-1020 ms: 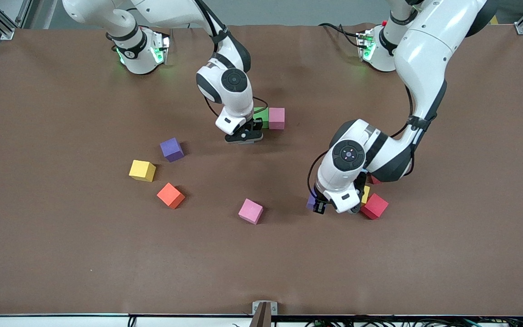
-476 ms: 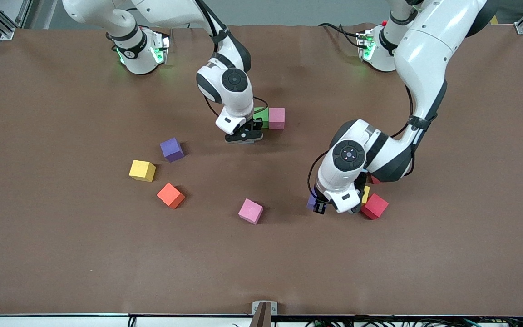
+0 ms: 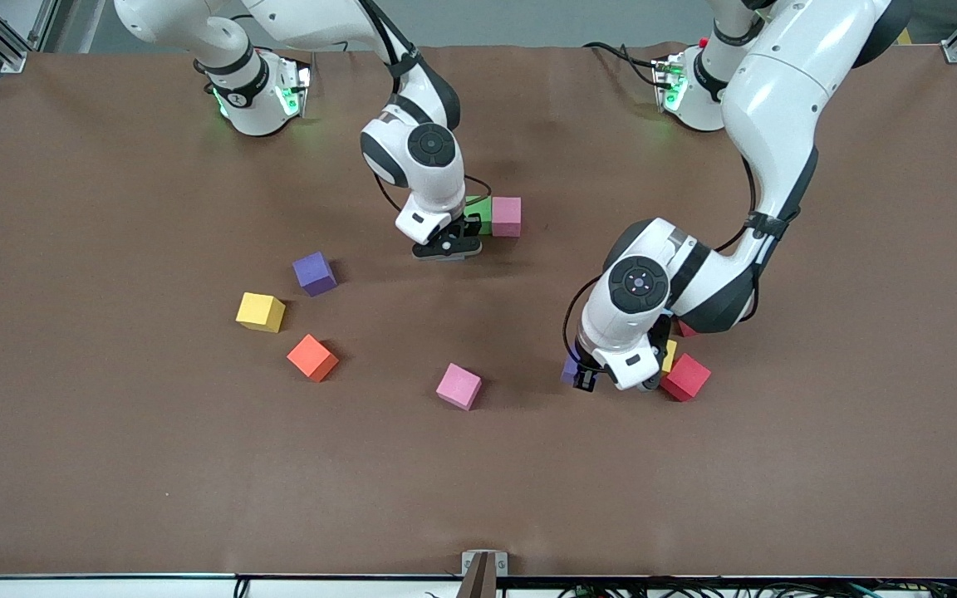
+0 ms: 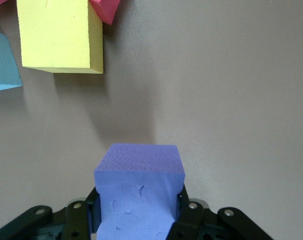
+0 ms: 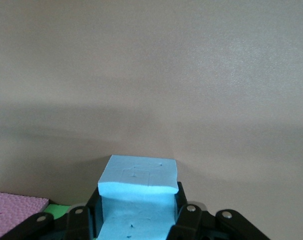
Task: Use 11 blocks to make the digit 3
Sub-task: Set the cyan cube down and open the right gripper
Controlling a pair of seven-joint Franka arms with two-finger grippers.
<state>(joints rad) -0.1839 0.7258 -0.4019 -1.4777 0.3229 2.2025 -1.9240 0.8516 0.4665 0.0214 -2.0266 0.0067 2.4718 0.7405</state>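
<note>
**A:** Toward the right arm's end of the table, what lies loose?

**B:** A yellow block [image 3: 260,312], a purple block [image 3: 314,273] and an orange block [image 3: 311,357], all well apart from both grippers. A lone pink block [image 3: 458,386] lies mid-table, nearer the camera than the green block [image 3: 478,214].

**A:** And the right gripper [image 3: 448,247]?

**B:** Its fingers are clamped on a light blue block [image 5: 137,200], low over the table and just beside the green block. The green block touches a second pink block [image 3: 506,216], the two side by side in a row.

**A:** The left gripper [image 3: 591,378]?

**B:** It is closed tight on a second purple block [image 4: 139,192], low over the table. A second yellow block [image 3: 669,355] and a red block [image 3: 685,377] sit just beside it, toward the left arm's end. I cannot tell whether the light blue block touches the table.
</note>
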